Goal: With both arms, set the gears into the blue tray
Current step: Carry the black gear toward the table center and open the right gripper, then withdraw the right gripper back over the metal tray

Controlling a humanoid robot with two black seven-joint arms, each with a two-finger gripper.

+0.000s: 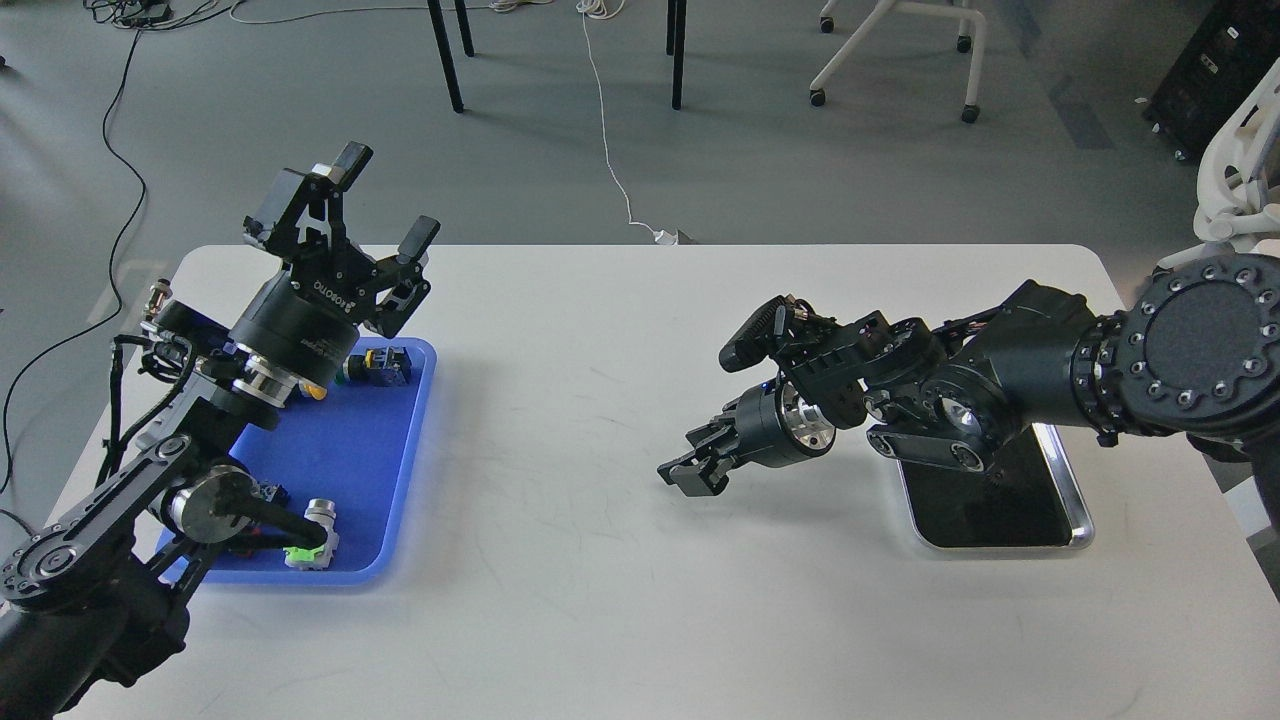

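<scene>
1. Left gripper (385,215) is seen raised above the far edge of the blue tray (385,470), fingers spread wide apart, nothing held betw. them.
2. Right gripper (690,470) is seen low over bare table (600,330), approx. midway betw. the two trays, pointing left. Fingers look drawn close together; whether a gear is pinched there can't be told, as the tip is dark and small.
3. No gear can be made out w/ certainty anywhere; none is picked out on the dark metal-rimmed tray (1075,500), which is partly covered by the right arm.
4. In the blue tray, push-button switches are seen: one w/ a yellow cap (385,362) at the far side, one w/ a green cap (310,545) at the near edge. Part of the tray is hidden by the left arm.
5. Handling, as a judgement: gears are expected to be v. light, rigid, smooth and not fragile, so prone to slip or flick away under a hard pinch. A grip across the outer rim is advised, fingers squarely opposed, w/ low force.
6. A release low over a bare blue patch is advised, as a round ring may roll.
</scene>
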